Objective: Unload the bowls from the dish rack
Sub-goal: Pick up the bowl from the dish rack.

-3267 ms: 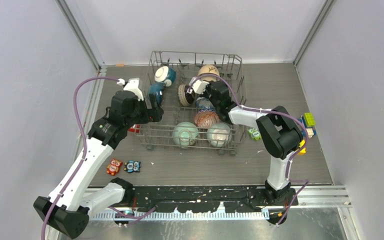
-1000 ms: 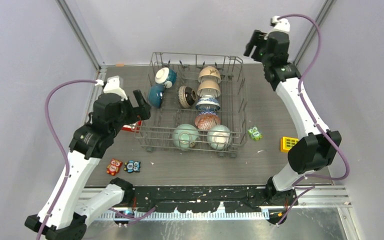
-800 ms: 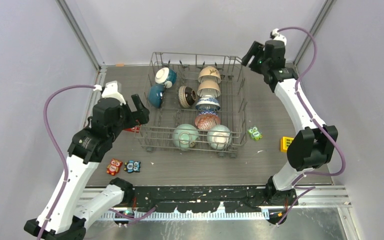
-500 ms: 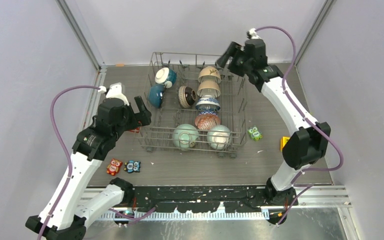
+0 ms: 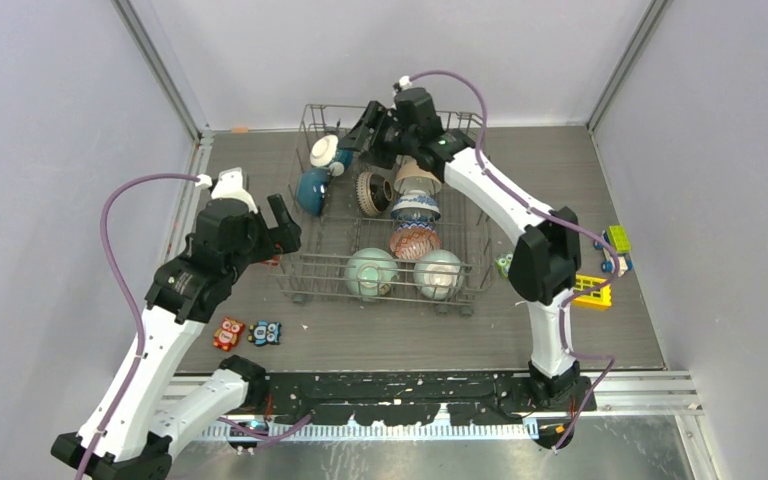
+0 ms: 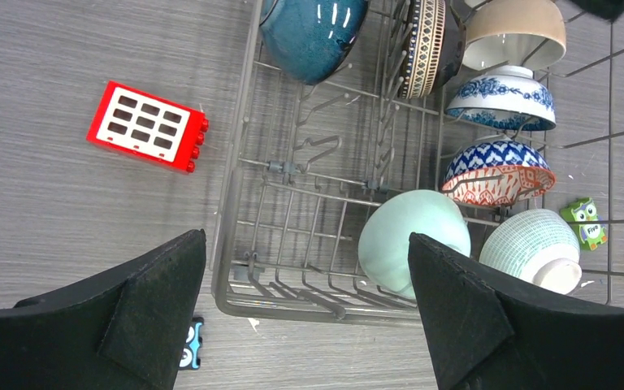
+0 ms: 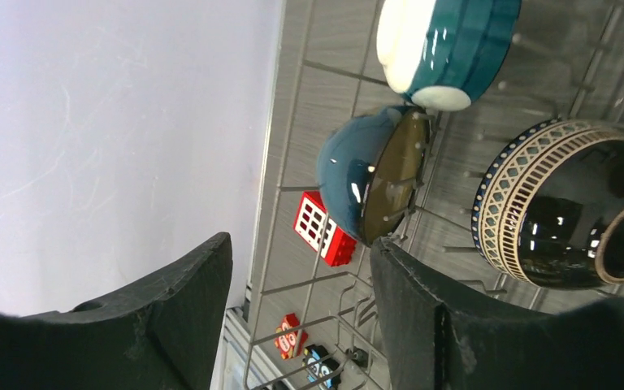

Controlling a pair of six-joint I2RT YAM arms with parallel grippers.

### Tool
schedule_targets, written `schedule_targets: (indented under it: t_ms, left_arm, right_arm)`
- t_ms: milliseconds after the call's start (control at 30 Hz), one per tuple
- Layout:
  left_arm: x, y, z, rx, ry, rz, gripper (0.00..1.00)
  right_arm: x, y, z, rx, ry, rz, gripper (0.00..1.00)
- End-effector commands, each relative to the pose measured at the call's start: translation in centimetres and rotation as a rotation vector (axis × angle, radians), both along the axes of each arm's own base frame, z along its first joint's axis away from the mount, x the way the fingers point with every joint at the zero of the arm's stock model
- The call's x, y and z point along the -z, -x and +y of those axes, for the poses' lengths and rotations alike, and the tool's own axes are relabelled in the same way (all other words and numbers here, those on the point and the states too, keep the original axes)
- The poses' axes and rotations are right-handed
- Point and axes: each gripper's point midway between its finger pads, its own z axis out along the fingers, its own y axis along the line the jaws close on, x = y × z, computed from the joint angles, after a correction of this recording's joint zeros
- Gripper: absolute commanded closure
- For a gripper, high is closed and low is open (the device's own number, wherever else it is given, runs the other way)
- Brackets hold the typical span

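Grey wood-grain tabletop carried the dish rack at mid-frame, with the bowls propped on edge inside it. The left end effector hung wide open over the rack's lower-left corner, holding nothing. The right end effector gaped empty above a teal-and-white bowl at the rack's upper left.
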Motion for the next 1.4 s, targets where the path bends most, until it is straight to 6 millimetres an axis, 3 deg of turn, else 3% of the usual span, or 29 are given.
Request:
schedule_targets:
  t_ms: [0, 600, 900, 1367]
  left_arm:
    - [-1.0, -0.3, 0.4, -0.025, 0.010, -0.049, 0.04]
    - [-1.5, 0.4, 0.4, -0.014, 0.029, -0.059, 0.05]
    - [-1.5, 0.6, 0.5, -0.010, 0.026, -0.061, 0.05]
    - [-1.1, 0.6, 0.5, -0.010, 0.027, -0.055, 0.05]
  right_arm:
    - [-2.5, -0.3, 2.3, -0.012, -0.122, 0.013, 0.33]
    - [4.0, -0.3, 7.8, -0.057, -0.124, 0.163, 0.38]
    - [6.9, -0.2, 7.8, -0.034, -0.046, 0.196, 0.36]
    - [8.0, 0.8, 9.7, -0.094, -0.097, 0.226, 0.48]
